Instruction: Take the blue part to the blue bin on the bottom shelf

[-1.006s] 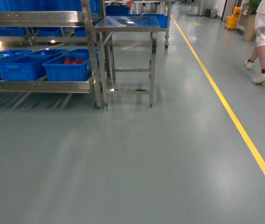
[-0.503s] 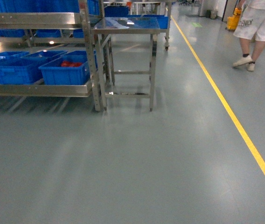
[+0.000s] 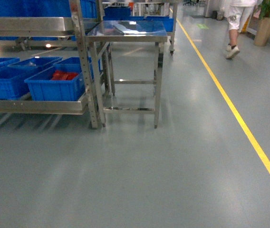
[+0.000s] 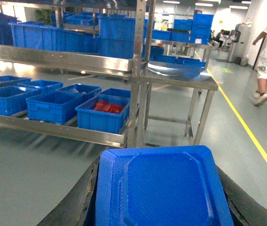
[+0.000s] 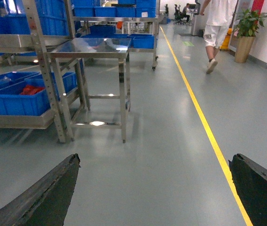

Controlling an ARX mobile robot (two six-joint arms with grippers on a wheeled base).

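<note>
A blue part (image 4: pixel 164 188) with a flat, recessed face fills the bottom of the left wrist view. My left gripper (image 4: pixel 159 162) is shut on it, with black fingers (image 4: pixel 74 205) along both of its sides. The bottom shelf (image 3: pixel 30 105) is a steel rack level at the left, some way ahead across open floor. It holds blue bins (image 3: pixel 4 81), also seen from the left wrist (image 4: pixel 53 106). My right gripper (image 5: pixel 154 157) is open over bare floor with nothing between its fingers. Neither gripper shows in the head view.
The rightmost crate (image 3: pixel 56 84) on the shelf holds red bags. A small steel table (image 3: pixel 125 31) stands against the rack's right upright. A yellow floor line (image 3: pixel 239 118) runs down the right. A person (image 3: pixel 235 23) walks away at the far right, near a potted plant (image 3: pixel 268 19).
The rack and steel table have grown and slid down and left in the head view. The person has walked farther away up the aisle.
</note>
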